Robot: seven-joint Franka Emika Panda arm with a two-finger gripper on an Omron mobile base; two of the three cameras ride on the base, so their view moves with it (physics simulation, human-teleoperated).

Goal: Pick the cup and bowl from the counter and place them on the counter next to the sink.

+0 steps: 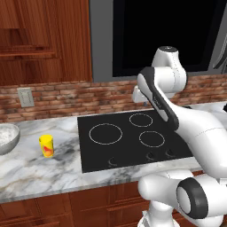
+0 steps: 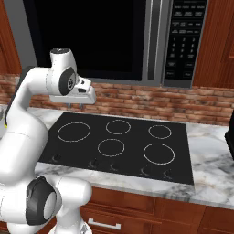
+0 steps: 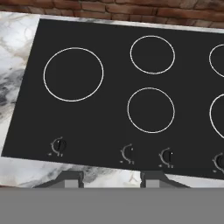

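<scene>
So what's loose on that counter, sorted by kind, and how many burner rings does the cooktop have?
Cup: 1
Bowl: 1
Loose things in total: 2
Burner rings on the cooktop: 5

Glossy white rounded arm (image 1: 195, 128) segments with dark grey joint caps.
</scene>
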